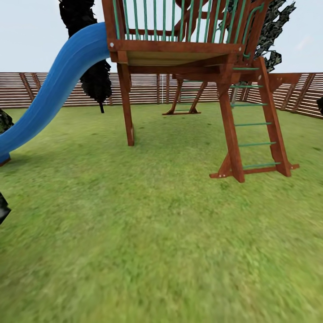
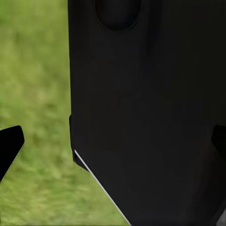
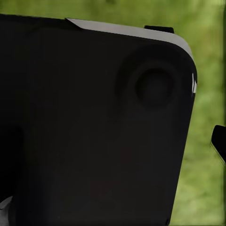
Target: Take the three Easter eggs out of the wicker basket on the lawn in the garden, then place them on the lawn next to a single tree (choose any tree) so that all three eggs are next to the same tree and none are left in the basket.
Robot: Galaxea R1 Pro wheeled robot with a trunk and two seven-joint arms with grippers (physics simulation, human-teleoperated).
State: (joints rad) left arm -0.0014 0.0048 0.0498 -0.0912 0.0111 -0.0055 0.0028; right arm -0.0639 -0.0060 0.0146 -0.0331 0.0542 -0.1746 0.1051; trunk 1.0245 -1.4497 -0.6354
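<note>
Lawn [image 1: 157, 251] fills the lower frame below a wooden playset [image 1: 179, 54], so searching for the basket likely comes next; either tool's state I cannot tell.

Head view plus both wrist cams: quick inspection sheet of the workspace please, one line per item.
Surface: lawn, short green grass, blurry up close.
Job's things: nothing seen of eggs or basket.
Clutter: nothing seen on the grass ahead.
Grippers: wrist cameras face a dark robot body panel with grass behind; black finger tips at the picture edges, open or shut cannot be told.
Cables: nothing seen.
Surroundings: wooden play tower with blue slide and green-runged ladder; brown slat fence behind; thin dark tree near the fence.
</note>
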